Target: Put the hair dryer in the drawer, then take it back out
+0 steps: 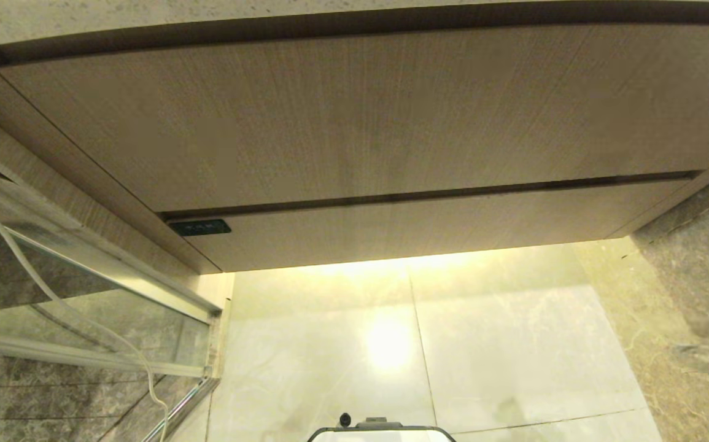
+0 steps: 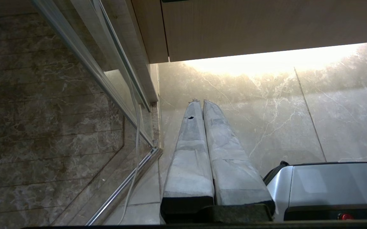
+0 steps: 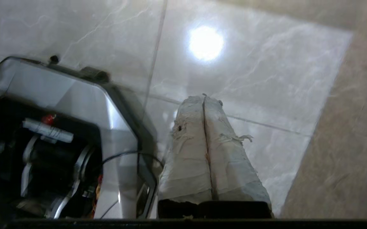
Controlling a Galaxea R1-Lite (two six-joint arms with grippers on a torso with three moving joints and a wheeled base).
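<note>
The drawer [image 1: 428, 224] sat closed with the hair dryer nowhere in view (probably light, rigid and smooth, best gripped by its short handle), while the left gripper [image 2: 201, 102] and right gripper [image 3: 204, 97] hung over the floor [image 1: 514, 344], jaws together, empty.

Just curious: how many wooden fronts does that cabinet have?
2: a tall panel on top, and the shallow drawer with a black label below it. Both are shut.

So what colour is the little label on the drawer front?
Black, on the light-brown wood-grain drawer; the label shows best in the head view.
</note>
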